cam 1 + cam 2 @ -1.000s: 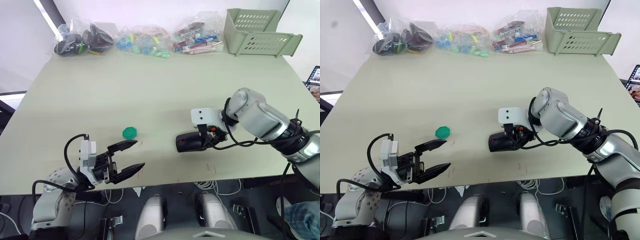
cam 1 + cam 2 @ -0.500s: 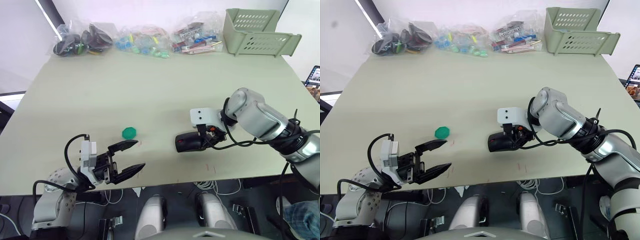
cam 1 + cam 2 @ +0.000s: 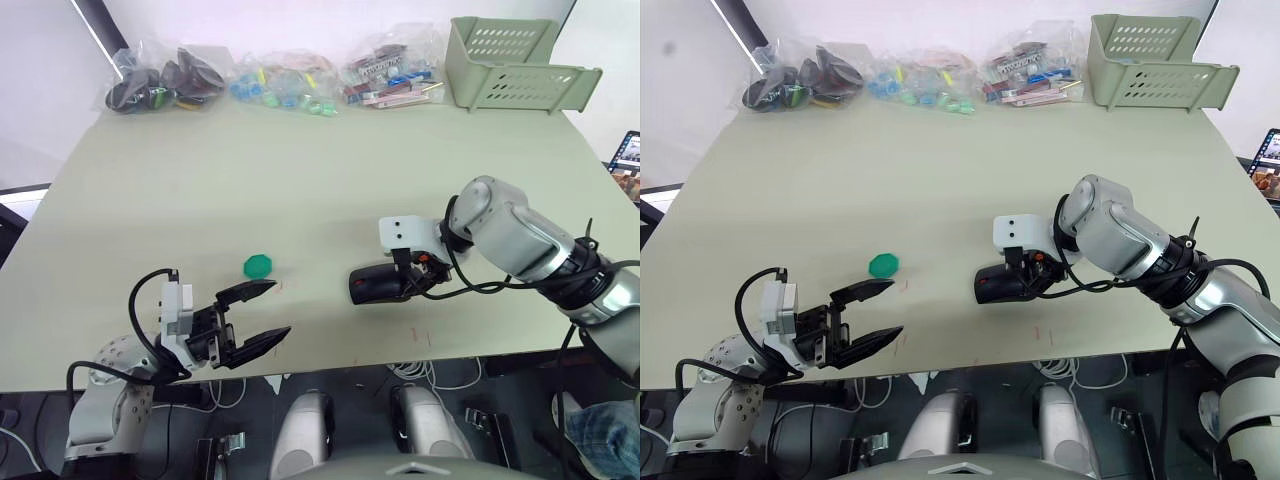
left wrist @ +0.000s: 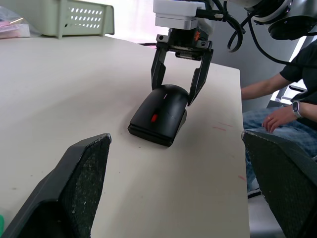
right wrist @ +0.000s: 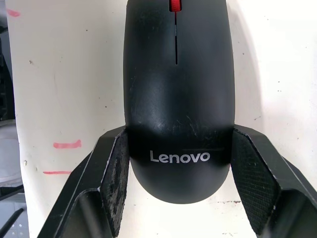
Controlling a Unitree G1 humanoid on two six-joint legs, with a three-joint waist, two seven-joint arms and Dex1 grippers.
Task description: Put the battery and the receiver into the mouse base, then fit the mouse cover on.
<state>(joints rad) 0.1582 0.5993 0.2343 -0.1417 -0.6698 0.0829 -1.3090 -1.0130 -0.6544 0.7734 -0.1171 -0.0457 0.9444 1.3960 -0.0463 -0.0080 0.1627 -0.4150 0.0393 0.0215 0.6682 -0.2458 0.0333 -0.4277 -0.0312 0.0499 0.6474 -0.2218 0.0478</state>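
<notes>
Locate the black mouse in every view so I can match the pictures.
Left eye view: mouse right of centre, near the table's front edge, at the right tool.
Right eye view: just right of centre.
Left wrist view: upper middle, between the tool's fingers.
Right wrist view: centre, Lenovo logo facing the camera.
Shared landmark: the mouse's red scroll wheel.

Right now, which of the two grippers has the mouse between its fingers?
The right gripper: its two fingers straddle the rear of the black mouse with the cover on. The left gripper is open over bare table, apart from it.
</notes>
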